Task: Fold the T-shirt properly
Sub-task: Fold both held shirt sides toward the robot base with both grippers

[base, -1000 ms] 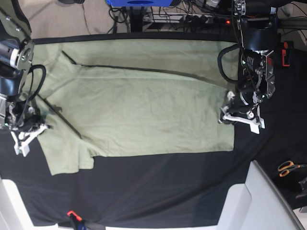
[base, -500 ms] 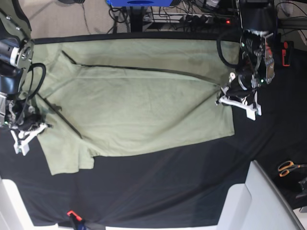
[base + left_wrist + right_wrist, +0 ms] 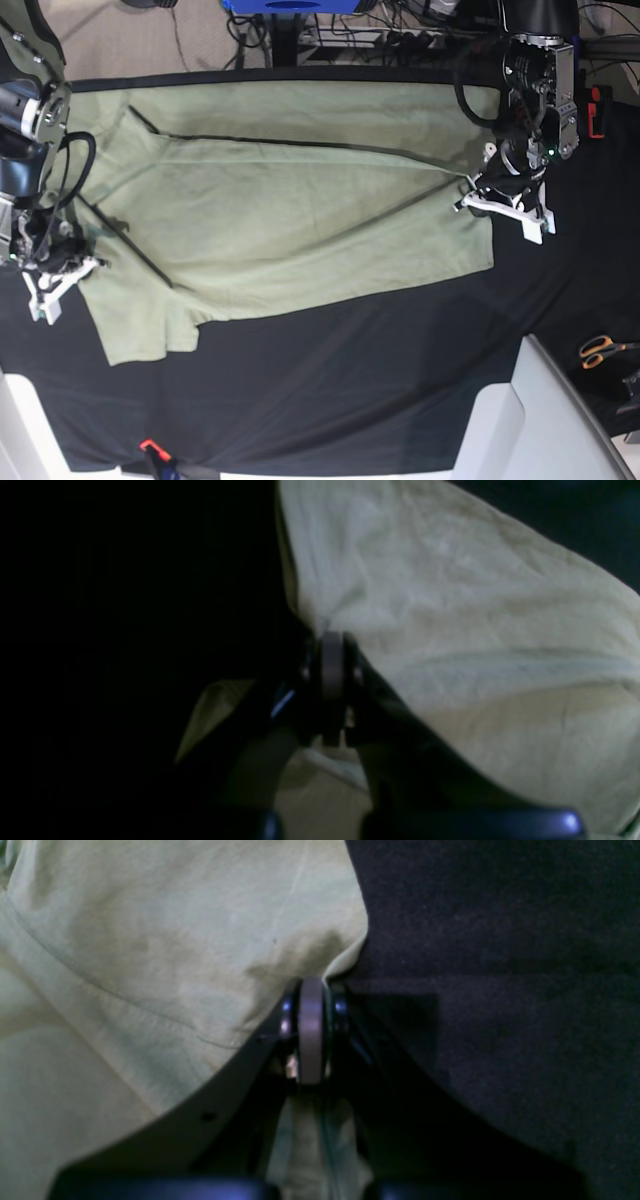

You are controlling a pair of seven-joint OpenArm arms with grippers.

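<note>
Two claws now pinch the T-shirt (image 3: 290,210) on the tabletop (image 3: 330,400): the left claw (image 3: 497,200) (open a moment ago) has shut on the hem, the right claw (image 3: 55,275) grips the sleeve, so folding can start.

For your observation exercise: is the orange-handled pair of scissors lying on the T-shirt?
No, the scissors lie on the black cloth, well apart from the T-shirt.

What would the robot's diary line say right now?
left pincer: shut on T-shirt | right pincer: shut on T-shirt | fold: not yet done
</note>
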